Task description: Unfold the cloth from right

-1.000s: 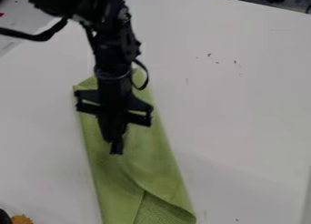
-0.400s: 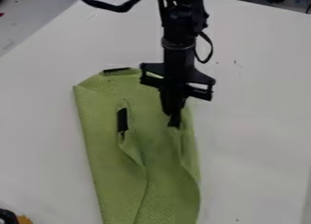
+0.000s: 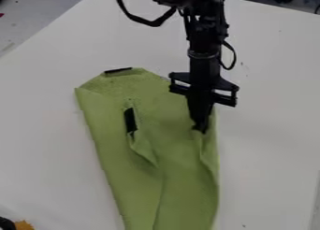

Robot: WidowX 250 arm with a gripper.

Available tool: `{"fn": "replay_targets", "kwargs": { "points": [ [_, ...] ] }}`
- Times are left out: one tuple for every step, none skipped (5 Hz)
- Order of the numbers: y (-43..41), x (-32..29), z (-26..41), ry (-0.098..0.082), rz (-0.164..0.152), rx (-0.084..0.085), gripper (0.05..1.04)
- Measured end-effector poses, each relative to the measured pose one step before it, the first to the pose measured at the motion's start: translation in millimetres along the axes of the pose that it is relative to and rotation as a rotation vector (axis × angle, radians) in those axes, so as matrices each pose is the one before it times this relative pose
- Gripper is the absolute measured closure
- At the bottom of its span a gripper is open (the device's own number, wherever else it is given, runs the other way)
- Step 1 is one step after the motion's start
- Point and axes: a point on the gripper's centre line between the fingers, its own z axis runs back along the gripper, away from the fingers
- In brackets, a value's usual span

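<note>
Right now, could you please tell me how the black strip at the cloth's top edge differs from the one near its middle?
The top strip lies nearly crosswise in the view, while the middle strip runs mostly up and down. The top strip looks thinner; the middle strip looks broader. The top strip follows the cloth's edge, whereas the middle strip sits above a crease. Both are black, on the green cloth.

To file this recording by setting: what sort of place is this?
Probably a lab or workshop, judging by the black robot arm over a plain white tabletop, the cable looping beside it, and the green cloth laid out underneath.
</note>
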Motion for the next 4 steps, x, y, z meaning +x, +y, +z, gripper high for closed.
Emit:
{"fn": "replay_targets", "kwargs": {
  "points": [
    [-3.14,7.0,-2.49,-0.0135,-0.0051,-0.0236,1.023],
    [0.87,-1.29,-1.37,-0.0011,0.0074,0.0071,0.982],
    [0.34,-4.16,-1.99,-0.0015,0.0286,0.0019,0.811],
    [-7.25,-6.38,0.57,-0.0096,0.0138,-0.0058,0.532]
  ]
}}
